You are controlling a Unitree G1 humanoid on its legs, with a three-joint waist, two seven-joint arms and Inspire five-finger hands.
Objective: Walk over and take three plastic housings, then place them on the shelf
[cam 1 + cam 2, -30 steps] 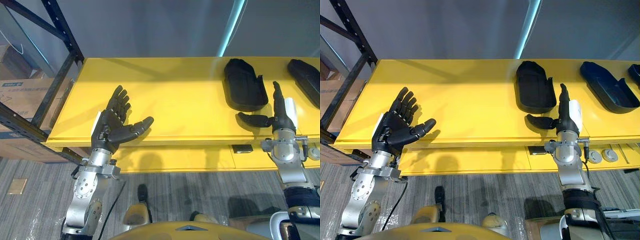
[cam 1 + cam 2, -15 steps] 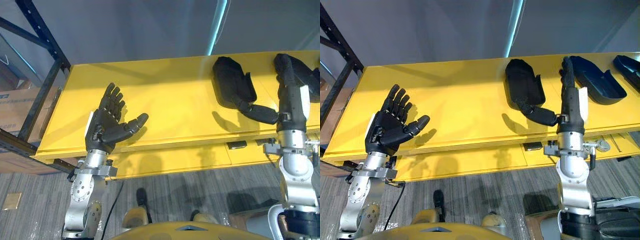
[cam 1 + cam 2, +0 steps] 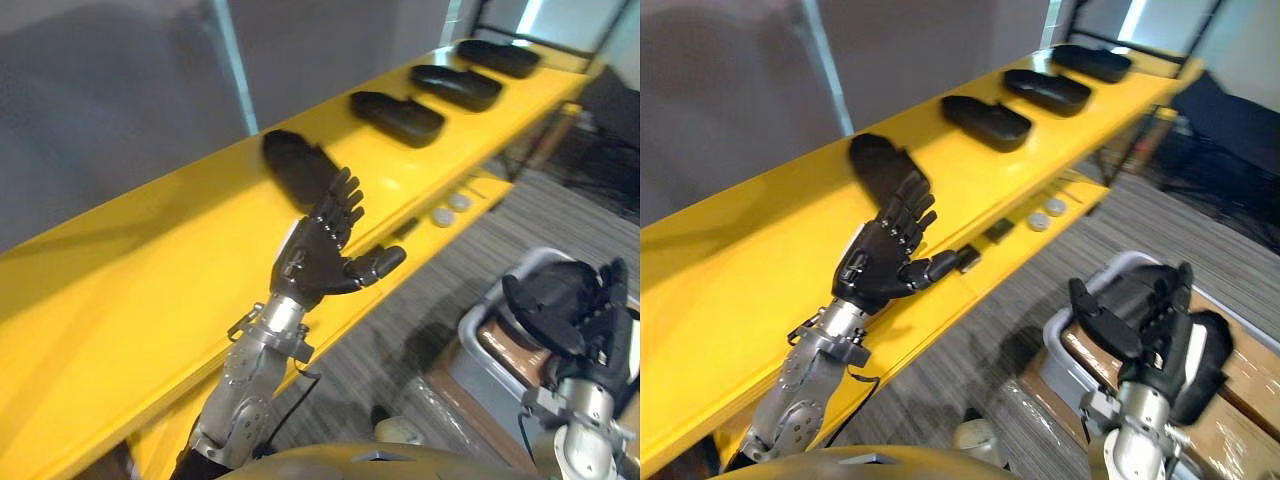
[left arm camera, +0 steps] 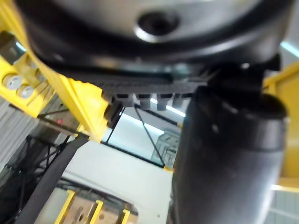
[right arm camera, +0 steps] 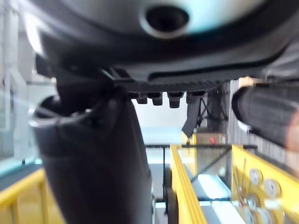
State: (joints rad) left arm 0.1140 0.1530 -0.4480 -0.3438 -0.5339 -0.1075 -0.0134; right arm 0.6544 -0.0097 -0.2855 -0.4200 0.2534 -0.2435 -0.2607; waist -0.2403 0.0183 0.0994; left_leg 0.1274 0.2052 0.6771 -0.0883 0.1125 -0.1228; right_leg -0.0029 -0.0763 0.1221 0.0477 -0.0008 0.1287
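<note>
The dark thumb of the left hand (image 5: 93,154) stands just beside the yellow shelf (image 5: 183,186); round silver discs (image 5: 256,176) sit on that shelf

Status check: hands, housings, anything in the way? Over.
Left hand open, empty, over the yellow shelf. Right hand open, empty, above a grey bin. Four black housings in a row on the shelf, nothing blocking them.

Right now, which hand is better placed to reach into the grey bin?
Right: the right hand hangs open above the grey bin; the left hand is open over the yellow shelf, beside a black housing.
</note>
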